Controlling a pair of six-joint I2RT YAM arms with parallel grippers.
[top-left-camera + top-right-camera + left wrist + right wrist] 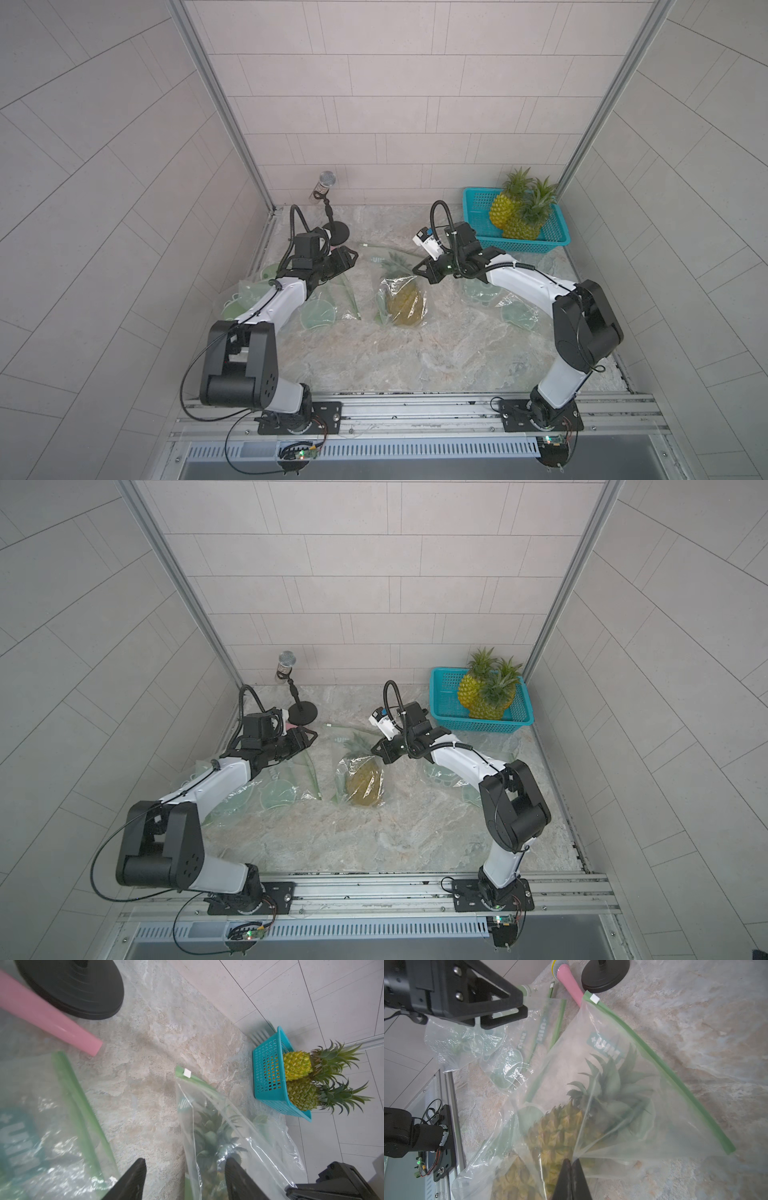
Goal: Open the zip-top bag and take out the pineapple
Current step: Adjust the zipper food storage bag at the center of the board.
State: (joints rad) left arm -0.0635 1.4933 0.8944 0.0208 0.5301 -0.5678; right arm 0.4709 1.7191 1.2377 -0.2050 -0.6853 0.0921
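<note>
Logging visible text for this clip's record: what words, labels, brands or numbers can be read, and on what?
"+UIM", as shown in the right wrist view: teal patch on the zip-top bag holding the pineapple.
"+UIM": same patch on an empty bag beside it.
Left wrist view: the patch on each bag is too blurred to read.
Top views: nothing legible.

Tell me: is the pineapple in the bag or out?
In: the pineapple shows through the bag's clear film, crown toward the green zip.
</note>
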